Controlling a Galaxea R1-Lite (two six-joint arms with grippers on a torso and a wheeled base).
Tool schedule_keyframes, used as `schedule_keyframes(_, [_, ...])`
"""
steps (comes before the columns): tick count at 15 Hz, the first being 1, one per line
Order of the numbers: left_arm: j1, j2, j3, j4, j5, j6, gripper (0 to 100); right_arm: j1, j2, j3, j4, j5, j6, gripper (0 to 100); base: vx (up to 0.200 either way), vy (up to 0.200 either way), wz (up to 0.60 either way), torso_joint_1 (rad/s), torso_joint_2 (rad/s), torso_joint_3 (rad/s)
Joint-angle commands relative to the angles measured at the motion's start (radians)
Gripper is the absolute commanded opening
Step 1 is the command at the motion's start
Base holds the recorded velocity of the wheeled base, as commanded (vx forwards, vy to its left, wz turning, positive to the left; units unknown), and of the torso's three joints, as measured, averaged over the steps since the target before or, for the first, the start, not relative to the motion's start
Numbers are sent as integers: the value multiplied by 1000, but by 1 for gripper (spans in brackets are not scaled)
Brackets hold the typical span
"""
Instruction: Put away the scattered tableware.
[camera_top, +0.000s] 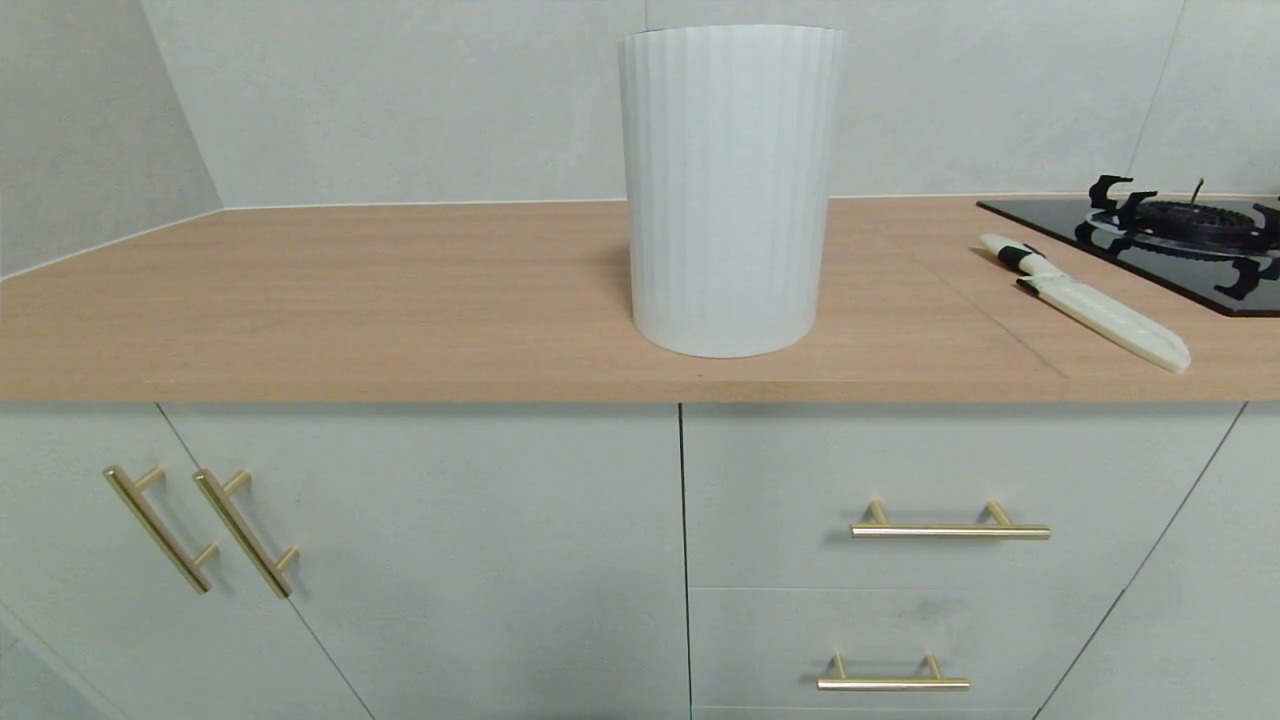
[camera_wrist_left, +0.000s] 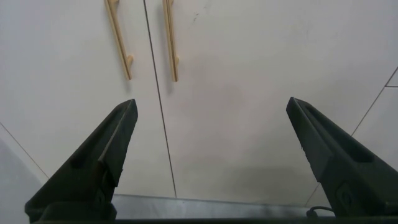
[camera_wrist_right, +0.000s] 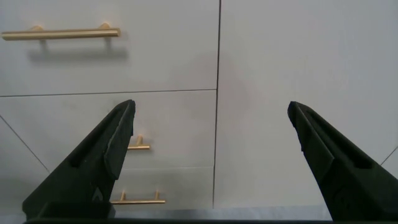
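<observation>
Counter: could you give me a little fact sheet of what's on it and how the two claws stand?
Worktop: wooden, light brown
Container: tall, white, ribbed, upright near the front edge
Knife: white, lying flat right of the Container, apart from it
Hob: black, far right, beside the Knife
Left gripper: open, empty, facing cabinet doors
Right gripper: open, empty, facing drawers

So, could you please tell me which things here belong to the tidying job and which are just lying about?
Job: white knife on the countertop; tall white ribbed container, likely its holder; left gripper and right gripper, both open.
Lying about: gas hob; cabinet doors; drawers with gold handles.
</observation>
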Motion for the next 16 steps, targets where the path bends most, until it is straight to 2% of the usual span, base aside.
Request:
schedule_keyframes(1, [0,0,0,0,0,0,100,0,1,0,0,0,0,100,0,0,0,0,0,0])
schedule_keyframes(5, [0,0,0,0,0,0,100,0,1,0,0,0,0,100,0,0,0,0,0,0])
schedule_keyframes(9, [0,0,0,0,0,0,100,0,1,0,0,0,0,100,0,0,0,63,-233,-242])
schedule_keyframes(16, [0,0,0,0,0,0,100,0,1,0,0,0,0,100,0,0,0,177,-503,-293])
